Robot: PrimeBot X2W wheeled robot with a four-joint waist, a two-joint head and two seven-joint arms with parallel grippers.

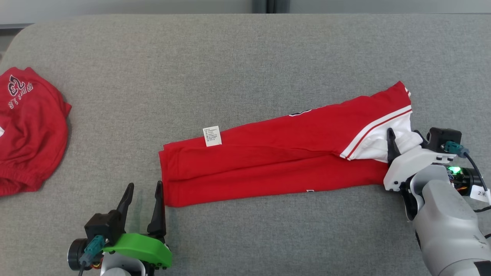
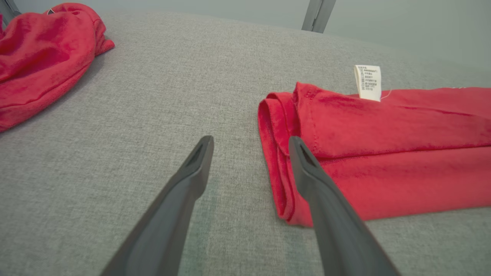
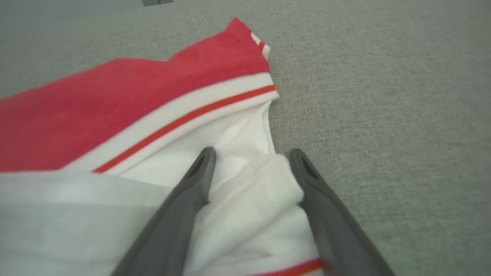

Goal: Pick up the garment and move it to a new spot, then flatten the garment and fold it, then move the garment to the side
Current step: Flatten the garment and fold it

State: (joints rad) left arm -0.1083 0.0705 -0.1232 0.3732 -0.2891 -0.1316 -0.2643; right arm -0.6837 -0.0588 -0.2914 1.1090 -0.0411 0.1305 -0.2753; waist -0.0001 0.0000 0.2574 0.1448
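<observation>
Two grippers we see, our left gripper (image 1: 145, 186) spread beside the long-folded red jersey (image 1: 268, 165) on the grey cloth surface (image 1: 245, 57), our right gripper (image 1: 402, 140) spread astride its white end (image 3: 245, 180), another red garment (image 1: 27, 126) far left.

Work surface (image 1: 245, 57): grey woven cloth, matt, with a coarse visible weave.

Garment (image 1: 268, 161), centre of the head view: soft red fabric, matt, with a slightly fuzzy nap. Its white panel (image 3: 230, 134) is a smoother knit.

Label (image 1: 212, 136): thin white printed tape.

Second garment (image 1: 27, 126), left edge: the same matt red cloth.

Left gripper (image 1: 145, 186): fingers (image 2: 191, 172) of matt dark plastic and a green cover (image 1: 142, 247) of smooth plastic with a slight sheen.

Right forearm (image 1: 445, 218): smooth pale grey shell, satin finish.
</observation>
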